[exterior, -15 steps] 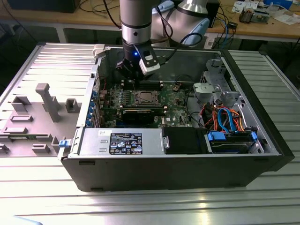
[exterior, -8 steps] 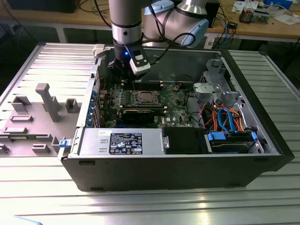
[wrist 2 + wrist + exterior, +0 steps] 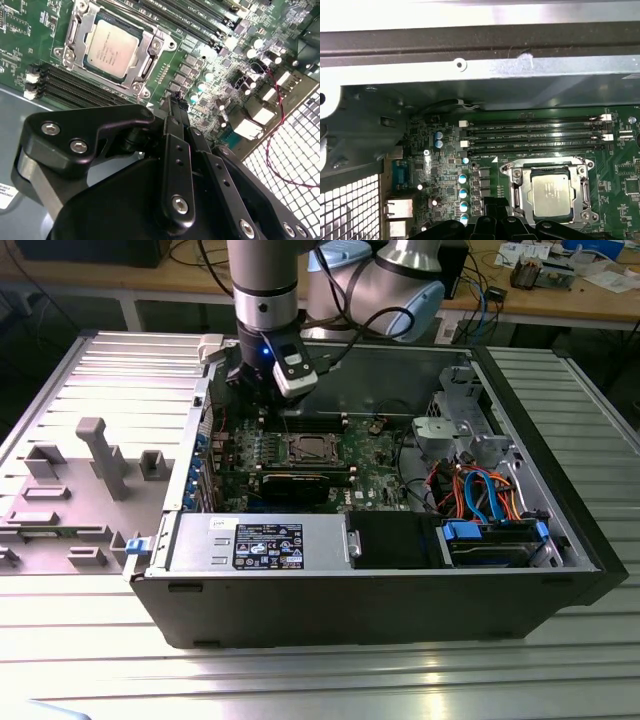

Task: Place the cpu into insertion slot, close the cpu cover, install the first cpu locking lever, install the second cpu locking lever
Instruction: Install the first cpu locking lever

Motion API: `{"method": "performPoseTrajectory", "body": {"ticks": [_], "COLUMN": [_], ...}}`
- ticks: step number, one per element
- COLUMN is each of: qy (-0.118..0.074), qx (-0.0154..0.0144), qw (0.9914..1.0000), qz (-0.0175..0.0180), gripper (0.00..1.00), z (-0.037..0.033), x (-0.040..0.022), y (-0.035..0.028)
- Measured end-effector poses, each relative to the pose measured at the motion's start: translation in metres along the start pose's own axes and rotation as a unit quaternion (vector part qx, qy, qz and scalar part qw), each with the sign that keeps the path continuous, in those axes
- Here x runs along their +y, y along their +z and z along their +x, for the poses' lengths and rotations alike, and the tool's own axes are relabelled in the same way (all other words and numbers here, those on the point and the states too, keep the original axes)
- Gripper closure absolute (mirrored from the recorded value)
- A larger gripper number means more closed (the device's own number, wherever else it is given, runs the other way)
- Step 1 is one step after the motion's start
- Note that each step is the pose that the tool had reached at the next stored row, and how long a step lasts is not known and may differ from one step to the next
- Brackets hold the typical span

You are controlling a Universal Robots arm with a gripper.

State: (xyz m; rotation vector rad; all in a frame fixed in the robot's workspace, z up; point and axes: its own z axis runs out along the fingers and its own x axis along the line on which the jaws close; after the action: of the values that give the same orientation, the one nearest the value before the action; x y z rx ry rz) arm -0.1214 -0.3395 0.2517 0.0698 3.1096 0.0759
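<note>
Black gripper (image 3: 176, 107) fingers together, empty, over green motherboard (image 3: 30, 30); silver-grey square cpu (image 3: 112, 48) seated beside long black memory slots (image 3: 70, 82).

The gripper (image 3: 176, 107) body hides the board's lower part in the second wrist view, and its tips are too close together to tell apart. In the first wrist view the picture edge cuts the gripper (image 3: 495, 220) off at 6 o'clock. In the exterior view the cpu (image 3: 310, 450) is small but can be made out.
</note>
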Motion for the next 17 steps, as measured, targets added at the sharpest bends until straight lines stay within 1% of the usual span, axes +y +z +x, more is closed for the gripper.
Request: {"method": "performPoseTrajectory", "body": {"ticks": [4,7,12,14,16,17], "qy": [0.000,-0.001,-0.002,-0.003,-0.005,-0.007], "qx": [0.0000,0.0000,-0.0006,-0.0008,-0.0009,-0.0008], "qw": [1.00000,1.00000,1.00000,0.99999,0.99999,0.99998], "qz": [0.0000,0.0000,-0.0001,0.0000,-0.0001,-0.0002], "gripper": [0.89,0.89,0.89,0.89,0.89,0.89], "z": [0.0030,0.0037,0.0041,0.0043,0.0046,0.0047], "x": [0.0023,0.0046,0.0079,0.0110,0.0137,0.0163], "y": [-0.0005,-0.0004,-0.0043,-0.0062,-0.0060,-0.0059]}}
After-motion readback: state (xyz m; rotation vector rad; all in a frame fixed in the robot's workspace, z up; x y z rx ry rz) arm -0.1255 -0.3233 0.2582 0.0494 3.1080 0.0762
